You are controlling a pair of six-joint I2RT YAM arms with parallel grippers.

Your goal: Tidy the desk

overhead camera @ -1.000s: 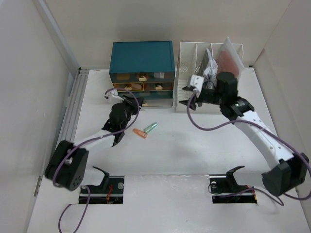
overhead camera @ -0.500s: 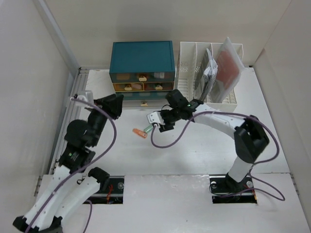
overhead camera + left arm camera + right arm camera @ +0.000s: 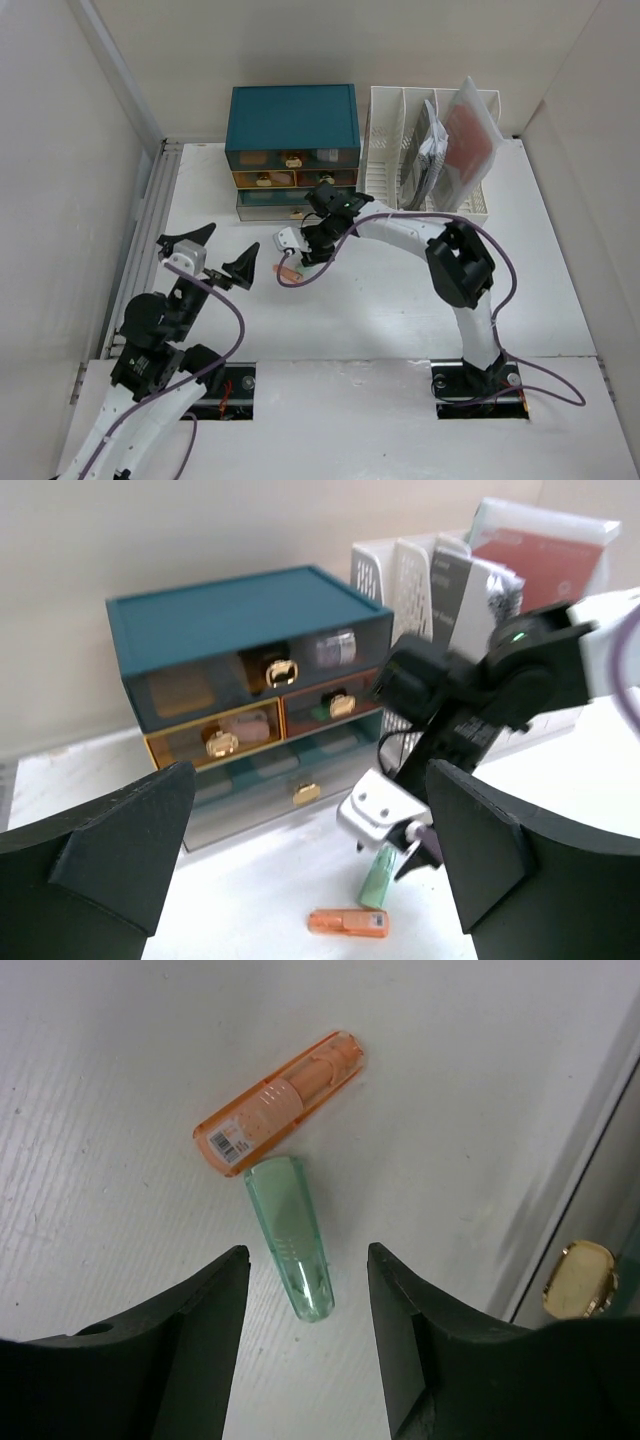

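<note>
Pulling back to the near edge, my left gripper [image 3: 228, 248] is now off the cabinet [image 3: 292, 118] and its jaws have gone from nearly closed to fully wide, holding nothing. My right gripper [image 3: 308, 1255] has swung over from the rack [image 3: 385, 130] to mid desk [image 3: 400, 330]. It hovers low, jaws about half open, straddling the green cap [image 3: 290, 1235] without gripping it. The orange tube [image 3: 278, 1103] lies touching the cap's far end. Both items are loose on the desk, just in front of the cabinet. The bottom drawer [image 3: 290, 790] looks slightly out. My guess: left is done there and right picks the cap next.
</note>
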